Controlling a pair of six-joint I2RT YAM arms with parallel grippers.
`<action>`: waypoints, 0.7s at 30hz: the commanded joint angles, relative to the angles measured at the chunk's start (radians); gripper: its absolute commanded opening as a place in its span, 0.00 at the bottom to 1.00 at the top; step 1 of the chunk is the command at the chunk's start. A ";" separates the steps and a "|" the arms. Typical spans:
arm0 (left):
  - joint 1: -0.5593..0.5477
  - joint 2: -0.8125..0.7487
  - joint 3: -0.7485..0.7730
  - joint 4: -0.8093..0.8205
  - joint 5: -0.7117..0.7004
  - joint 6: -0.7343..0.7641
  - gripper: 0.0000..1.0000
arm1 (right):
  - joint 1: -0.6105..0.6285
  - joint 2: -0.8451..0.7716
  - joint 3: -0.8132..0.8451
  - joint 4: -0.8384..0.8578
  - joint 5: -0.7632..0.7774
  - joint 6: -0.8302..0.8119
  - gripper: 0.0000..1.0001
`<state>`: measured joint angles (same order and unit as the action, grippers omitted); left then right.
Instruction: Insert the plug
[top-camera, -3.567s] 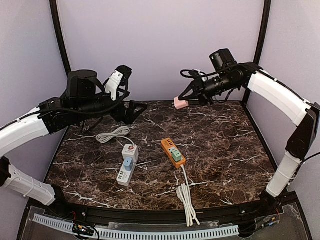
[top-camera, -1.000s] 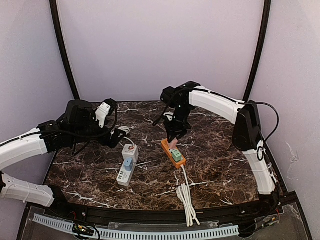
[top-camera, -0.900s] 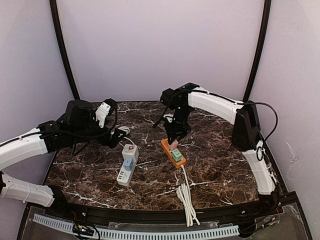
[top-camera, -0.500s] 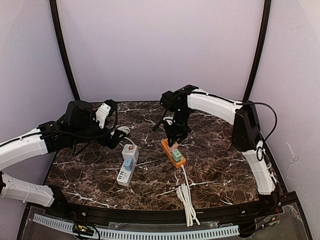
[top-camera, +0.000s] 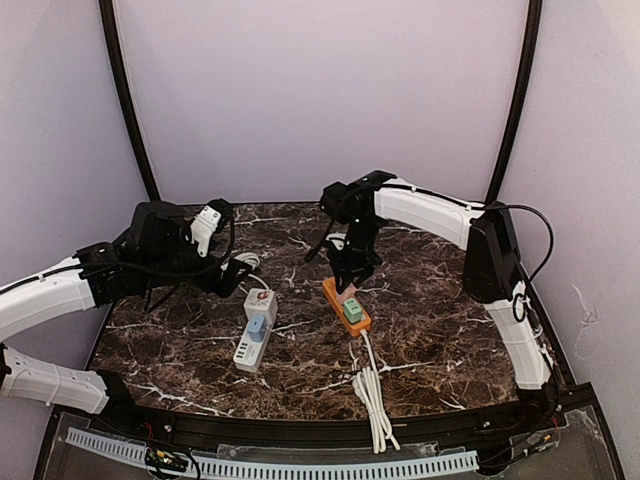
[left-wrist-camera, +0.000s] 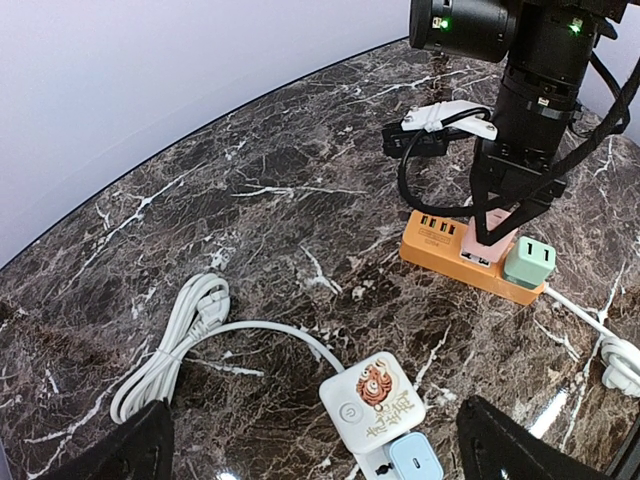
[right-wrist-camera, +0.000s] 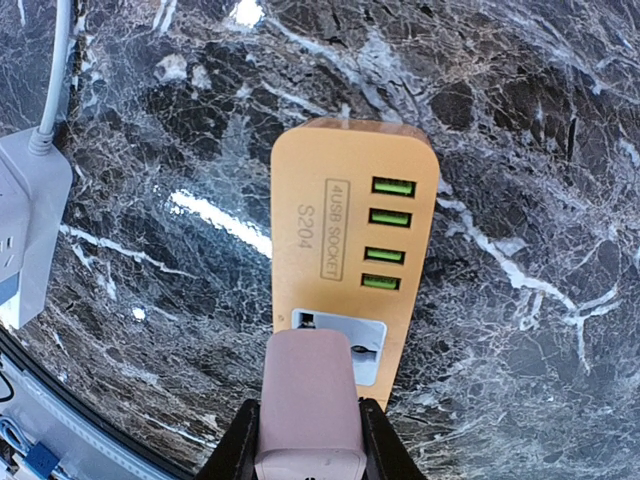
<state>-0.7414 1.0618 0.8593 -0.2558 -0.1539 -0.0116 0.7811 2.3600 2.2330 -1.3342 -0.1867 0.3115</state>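
Midway between side edges, a pink blocky plug (right-wrist-camera: 306, 385) is pinched by the right gripper (right-wrist-camera: 307, 445), squared to an orange power strip's (right-wrist-camera: 345, 215) socket.

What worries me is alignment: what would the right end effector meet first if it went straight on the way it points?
The right end effector points down at the orange strip; its pink plug would meet the white socket first. Whether they already touch is unclear.

Dark marble table (top-camera: 450, 300) w/ orange power strip (right-wrist-camera: 310, 230) mid-right, white power strip (top-camera: 247, 352) just left of it. White coiled cord (top-camera: 225, 268) at back-left; bundled cord (top-camera: 372, 395) near front edge.
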 joint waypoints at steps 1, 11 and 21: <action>0.007 -0.025 -0.018 -0.014 -0.005 0.005 0.99 | 0.008 0.021 -0.016 0.038 -0.011 -0.003 0.00; 0.007 -0.030 -0.023 -0.020 -0.008 0.005 0.99 | 0.009 0.018 -0.034 0.025 0.012 -0.005 0.00; 0.007 -0.064 -0.061 -0.010 -0.015 0.019 0.99 | 0.016 0.017 -0.041 0.013 0.034 0.020 0.00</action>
<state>-0.7414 1.0191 0.8158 -0.2569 -0.1589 -0.0113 0.7830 2.3623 2.2116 -1.3148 -0.1818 0.3164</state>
